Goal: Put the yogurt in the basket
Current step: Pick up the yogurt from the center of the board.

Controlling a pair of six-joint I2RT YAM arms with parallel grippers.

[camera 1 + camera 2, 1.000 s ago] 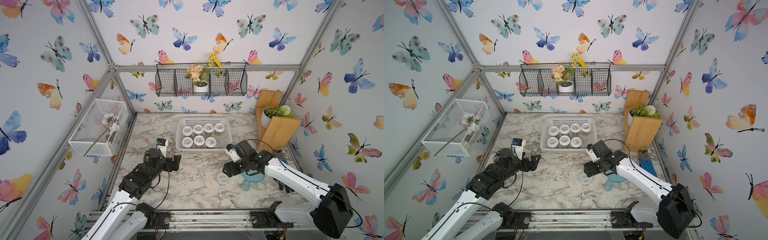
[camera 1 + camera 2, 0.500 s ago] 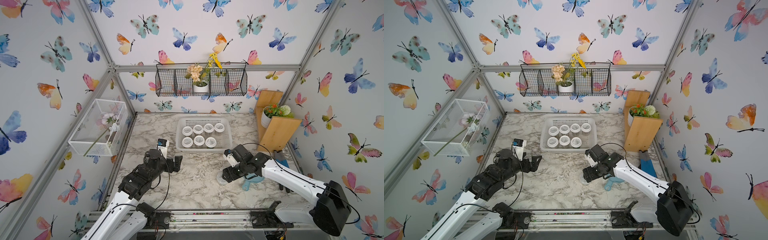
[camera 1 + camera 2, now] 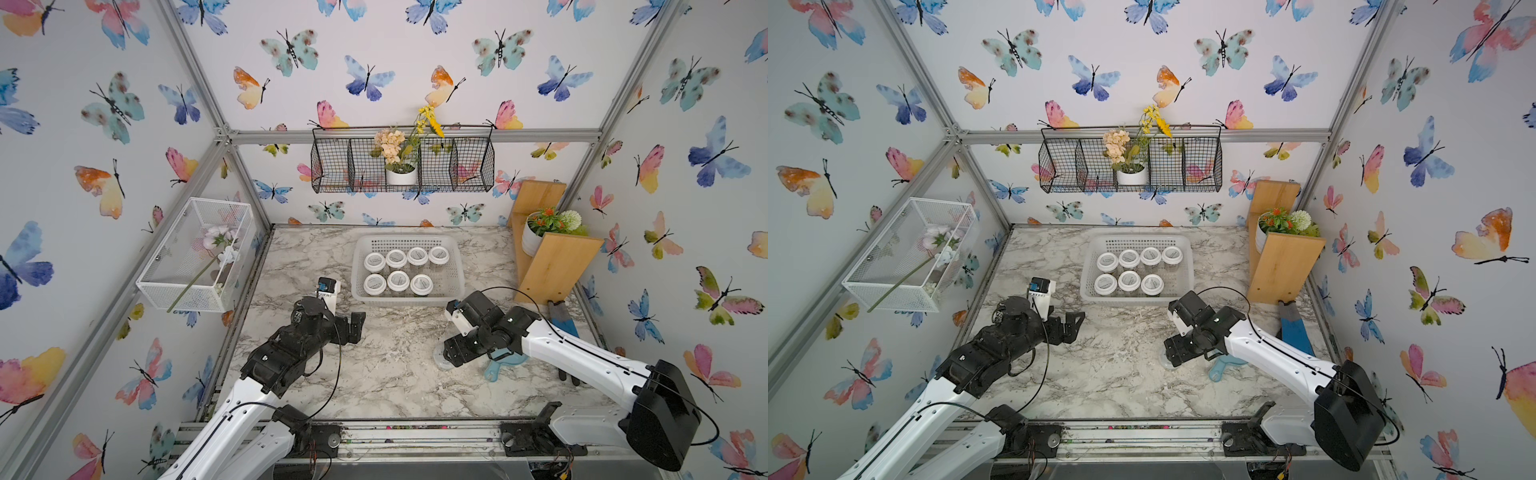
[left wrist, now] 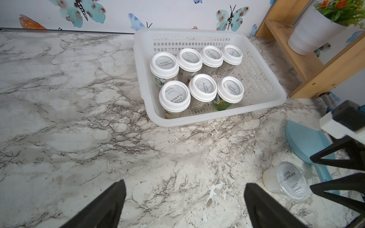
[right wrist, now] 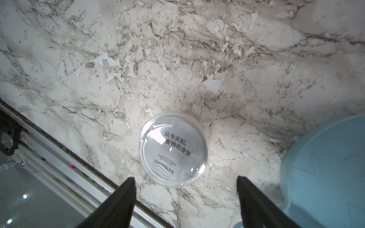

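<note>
The white perforated basket (image 3: 407, 240) (image 4: 262, 110) stands at the back middle of the marble table, with several upright yogurt jars (image 3: 398, 281) (image 4: 174, 96) in two rows inside. One more yogurt jar (image 3: 440, 362) (image 3: 1165, 362) (image 4: 290, 180) (image 5: 173, 150), with a flat clear lid, stands on the table near the front right. My right gripper (image 3: 451, 353) (image 5: 185, 178) hangs open just above it, its fingers wider than the jar and not touching it. My left gripper (image 3: 353, 326) (image 4: 183, 185) is open and empty over bare marble, left of the basket's front corner.
A pale blue plastic scoop (image 3: 500, 362) (image 5: 325, 167) lies right beside the loose jar. A wooden shelf with a potted plant (image 3: 548, 257) fills the back right corner. The metal front rail (image 5: 59, 158) runs close to the jar. A black wire basket (image 3: 403, 166) and a white mesh box (image 3: 195, 257) hang on the walls.
My right gripper has come down and toward the front until it covers the loose jar. My left gripper has drifted slightly right.
</note>
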